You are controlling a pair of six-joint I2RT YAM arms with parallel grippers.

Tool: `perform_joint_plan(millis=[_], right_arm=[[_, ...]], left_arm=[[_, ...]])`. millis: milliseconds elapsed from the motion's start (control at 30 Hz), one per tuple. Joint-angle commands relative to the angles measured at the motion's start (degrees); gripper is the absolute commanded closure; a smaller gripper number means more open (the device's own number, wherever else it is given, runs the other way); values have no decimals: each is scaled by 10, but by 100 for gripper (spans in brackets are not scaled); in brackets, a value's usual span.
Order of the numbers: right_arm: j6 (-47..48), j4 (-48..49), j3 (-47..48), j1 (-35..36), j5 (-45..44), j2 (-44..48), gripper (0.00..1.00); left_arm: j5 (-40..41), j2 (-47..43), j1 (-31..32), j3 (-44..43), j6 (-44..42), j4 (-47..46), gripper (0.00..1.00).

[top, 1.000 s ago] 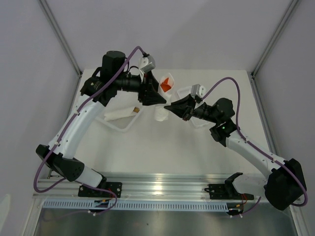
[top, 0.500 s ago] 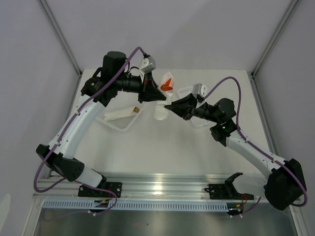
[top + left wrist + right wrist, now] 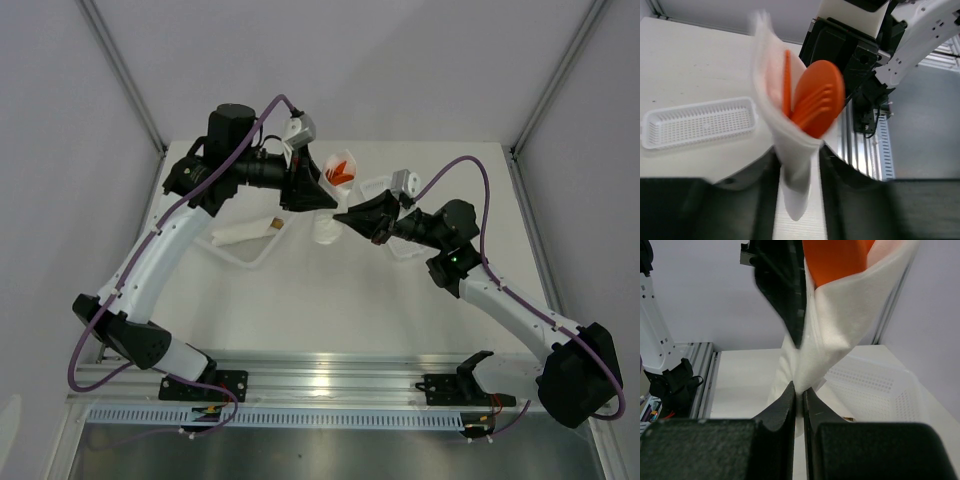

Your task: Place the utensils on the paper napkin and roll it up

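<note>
The paper napkin (image 3: 326, 232) is wrapped as a cone around the orange-red utensils (image 3: 341, 173) and held off the table between both arms. In the left wrist view the napkin (image 3: 790, 150) sits between my left gripper's (image 3: 797, 160) fingers and touches both, with the utensils (image 3: 815, 102) sticking out of its open end. My left gripper (image 3: 312, 196) is partly open around the bundle's side. My right gripper (image 3: 345, 218) is pinched shut on the napkin's lower fold (image 3: 825, 340). The utensils (image 3: 835, 257) show at the top of that view.
A white mesh basket (image 3: 250, 252) lies on the table left of the bundle and holds another white roll with a brown tip (image 3: 245, 231). The basket shows in the right wrist view (image 3: 695, 122) (image 3: 880, 390). A second white basket (image 3: 376, 186) lies under the right arm.
The napkin bundle's open end with the utensils has turned slightly and shifted a little to the right. The left gripper is less open than before, the right gripper keeps its hold, and both have barely moved.
</note>
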State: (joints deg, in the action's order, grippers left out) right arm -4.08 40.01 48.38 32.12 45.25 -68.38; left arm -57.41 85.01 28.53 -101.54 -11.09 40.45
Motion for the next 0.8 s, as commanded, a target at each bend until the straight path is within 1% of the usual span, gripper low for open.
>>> perform_joint_plan(millis=[0, 33, 100, 133, 233, 367, 467, 500, 533, 567, 667, 700, 733, 767], right_arm=[[0, 10, 23, -1, -8, 4, 100], [1, 9, 23, 0, -8, 5, 100], [5, 5, 23, 0, -12, 9, 100], [6, 2, 22, -1, -15, 11, 100], [7, 2, 19, -1, -24, 16, 100], [6, 4, 19, -1, -25, 20, 100], [-1, 11, 20, 0, -16, 22, 100], [-5, 15, 21, 0, -12, 21, 100], [-8, 16, 22, -1, -10, 20, 100], [-8, 16, 22, 0, -10, 20, 100], [-10, 16, 22, -1, -10, 18, 100], [-11, 16, 22, -1, -9, 18, 100], [-12, 16, 22, 0, -9, 18, 100], [-14, 16, 22, 0, -10, 17, 100]], left_arm=[[-16, -21, 0, -17, -8, 0, 52], [-10, -22, 0, -16, -8, 1, 43], [5, -26, 0, -16, -17, 9, 34], [10, -28, -1, -16, -21, 12, 33], [13, -34, -3, -9, -32, 24, 33], [21, -43, -7, 16, -44, 27, 38], [34, -47, -7, 36, -46, 17, 46], [35, -47, -7, 39, -43, 12, 54], [37, -47, -7, 41, -41, 4, 60], [37, -45, -7, 42, -38, 2, 74], [31, -43, -6, 36, -28, -5, 86], [29, -42, -6, 34, -25, -6, 87], [29, -42, -6, 29, -25, -5, 85], [29, -43, -6, 29, -27, -1, 69]])
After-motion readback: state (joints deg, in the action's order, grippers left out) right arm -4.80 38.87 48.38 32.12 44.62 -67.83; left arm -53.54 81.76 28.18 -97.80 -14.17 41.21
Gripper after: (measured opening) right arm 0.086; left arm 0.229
